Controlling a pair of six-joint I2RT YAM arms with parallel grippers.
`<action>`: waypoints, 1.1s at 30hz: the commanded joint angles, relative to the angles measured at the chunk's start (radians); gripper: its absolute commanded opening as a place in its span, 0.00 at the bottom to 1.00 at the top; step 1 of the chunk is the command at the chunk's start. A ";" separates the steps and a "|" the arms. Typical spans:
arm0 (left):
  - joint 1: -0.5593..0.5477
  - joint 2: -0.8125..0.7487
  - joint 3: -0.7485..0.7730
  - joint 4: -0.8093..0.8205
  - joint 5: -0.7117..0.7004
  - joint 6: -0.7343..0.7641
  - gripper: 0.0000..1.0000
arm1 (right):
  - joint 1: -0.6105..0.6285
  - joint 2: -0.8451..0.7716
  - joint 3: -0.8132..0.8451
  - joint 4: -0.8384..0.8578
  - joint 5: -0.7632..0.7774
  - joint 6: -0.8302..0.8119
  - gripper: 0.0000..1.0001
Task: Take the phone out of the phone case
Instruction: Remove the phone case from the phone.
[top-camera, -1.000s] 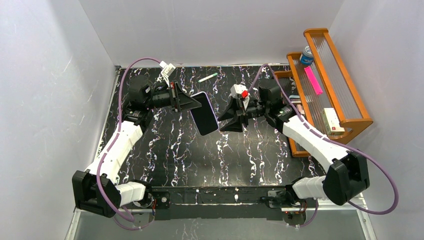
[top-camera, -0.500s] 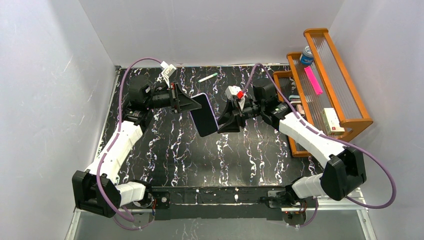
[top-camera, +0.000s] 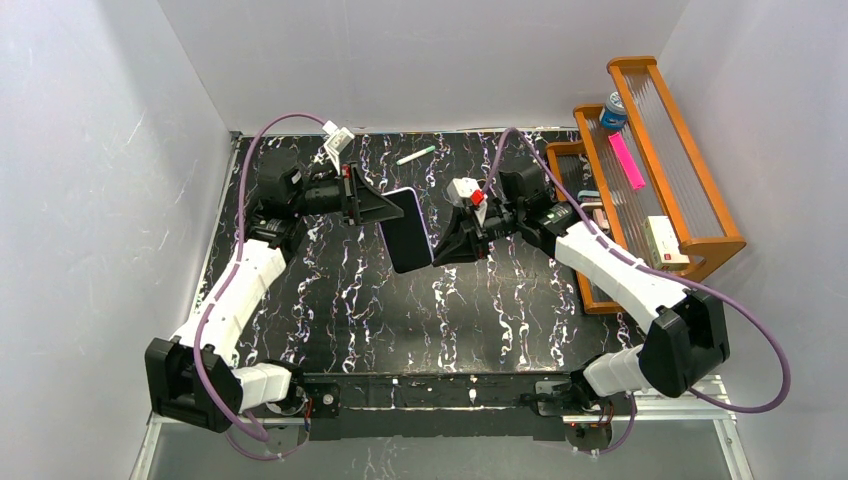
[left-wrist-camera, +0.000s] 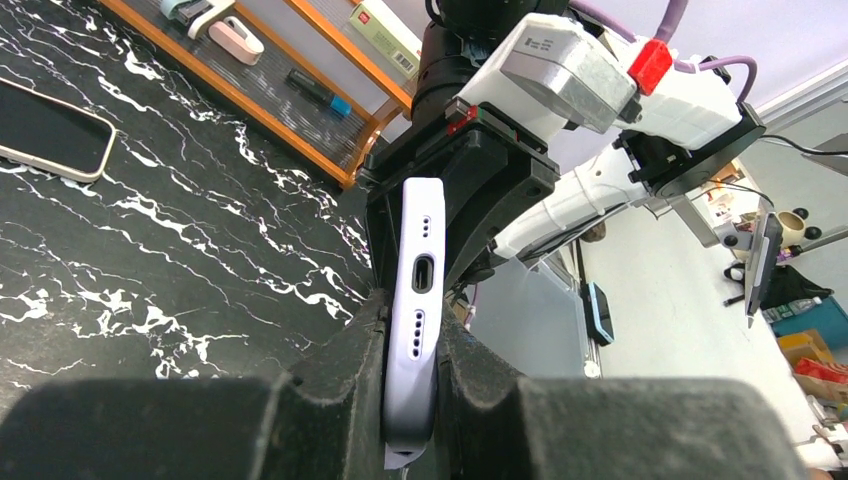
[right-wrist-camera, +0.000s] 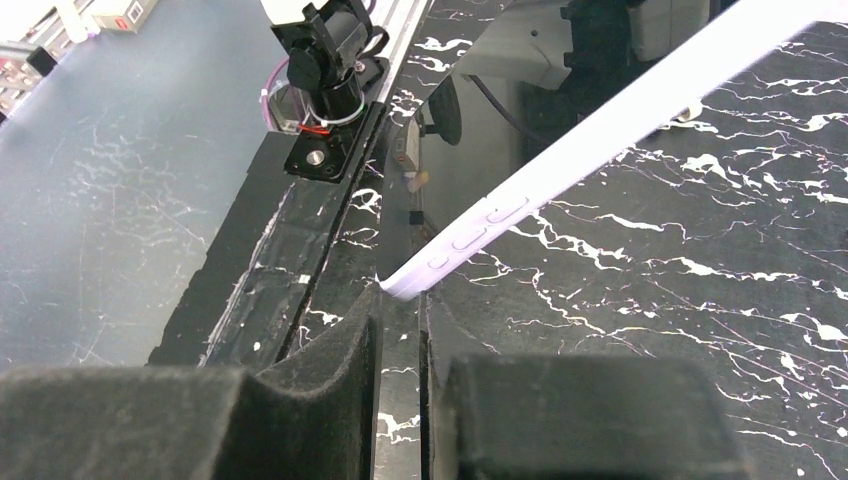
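A phone (top-camera: 406, 232) in a pale lavender case (left-wrist-camera: 420, 260) is held in mid-air above the middle of the black marble table (top-camera: 400, 310). My left gripper (top-camera: 392, 208) is shut on the cased phone near its bottom end, where the charging port shows in the left wrist view; there the gripper (left-wrist-camera: 412, 325) clamps both faces. My right gripper (top-camera: 438, 254) is at the phone's lower right corner. In the right wrist view its jaws (right-wrist-camera: 400, 310) stand a narrow gap apart with the case's corner (right-wrist-camera: 405, 285) just at the tips. The dark screen (right-wrist-camera: 470, 150) faces the near edge.
A wooden rack (top-camera: 700, 240) stands at the right with a blue-capped bottle (top-camera: 613, 110), a pink strip (top-camera: 628, 160) and a small box (top-camera: 663, 240). A green pen (top-camera: 415, 155) lies at the back. Another phone (left-wrist-camera: 50, 130) lies flat on the table beside the rack.
My right gripper has closed its jaws, with its tips now at the phone's lower corner. The left gripper and phone have barely shifted.
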 joint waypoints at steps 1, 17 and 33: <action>-0.029 0.009 0.047 0.014 0.059 -0.067 0.00 | 0.017 0.013 0.060 0.013 0.052 -0.119 0.01; -0.088 -0.030 -0.008 0.014 0.037 -0.101 0.00 | 0.030 -0.027 -0.034 0.389 0.319 0.025 0.01; -0.064 -0.059 0.021 -0.137 -0.378 0.077 0.00 | 0.016 -0.253 -0.231 0.393 0.647 0.401 0.53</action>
